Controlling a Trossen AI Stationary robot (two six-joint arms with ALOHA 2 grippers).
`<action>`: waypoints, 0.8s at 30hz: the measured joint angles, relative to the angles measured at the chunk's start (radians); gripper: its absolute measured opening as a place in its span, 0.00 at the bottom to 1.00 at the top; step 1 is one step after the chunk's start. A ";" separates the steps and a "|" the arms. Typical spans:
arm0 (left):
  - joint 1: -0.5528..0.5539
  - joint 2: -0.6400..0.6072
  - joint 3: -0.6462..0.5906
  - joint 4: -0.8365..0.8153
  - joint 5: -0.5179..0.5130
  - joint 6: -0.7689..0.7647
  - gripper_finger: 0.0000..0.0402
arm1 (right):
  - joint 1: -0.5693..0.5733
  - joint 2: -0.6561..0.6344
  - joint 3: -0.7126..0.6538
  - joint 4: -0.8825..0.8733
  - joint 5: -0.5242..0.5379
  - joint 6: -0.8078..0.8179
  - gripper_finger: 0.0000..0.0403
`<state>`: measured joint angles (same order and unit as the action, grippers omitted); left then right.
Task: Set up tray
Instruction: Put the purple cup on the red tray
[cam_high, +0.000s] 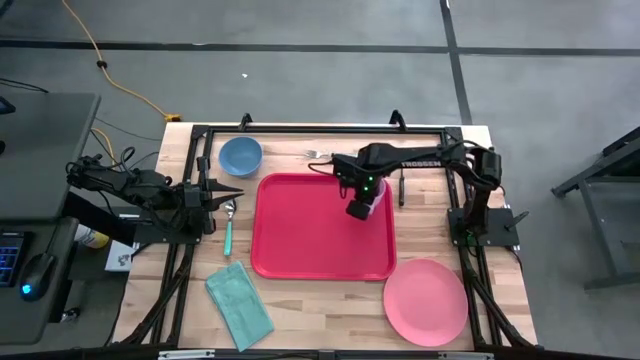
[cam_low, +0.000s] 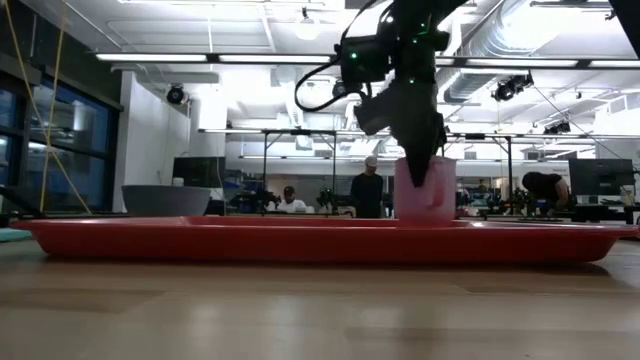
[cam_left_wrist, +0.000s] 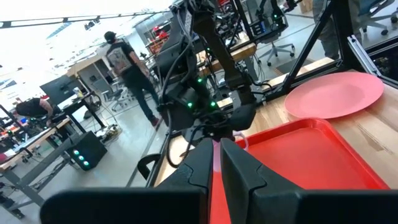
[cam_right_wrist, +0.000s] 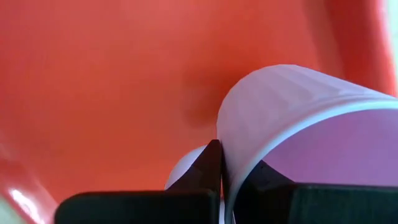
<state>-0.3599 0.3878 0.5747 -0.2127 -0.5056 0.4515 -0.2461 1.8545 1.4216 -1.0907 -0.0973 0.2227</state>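
Right hand (cam_high: 359, 210) clamps the rim of a pink cup (cam_low: 425, 188) standing on the red tray (cam_high: 300, 245), mid-tabletop (cam_high: 320, 320). Left hand (cam_high: 222, 195) waits beside the tray's left edge, fingers slightly apart.

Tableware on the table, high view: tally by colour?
Red: 1, the tray
Pink: 2, the plate and the cup held over the tray by the right claw
Blue: 1, the bowl
Teal: 2, the napkin and the spoon's handle
Silver: 1, the fork
Black: 1, the knife's handle
Total: 8
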 joint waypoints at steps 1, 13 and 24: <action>0.000 0.000 0.000 0.000 0.000 0.000 0.15 | -0.004 0.000 0.000 0.001 0.009 0.002 0.00; 0.000 0.000 0.000 0.000 0.000 0.000 0.15 | -0.030 0.000 0.000 -0.017 -0.017 0.009 0.00; 0.000 0.000 0.000 0.000 0.000 0.000 0.15 | -0.031 0.000 0.000 -0.016 -0.015 0.038 0.00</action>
<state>-0.3603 0.3882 0.5747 -0.2131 -0.5055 0.4519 -0.2771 1.8545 1.4216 -1.1066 -0.1123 0.2610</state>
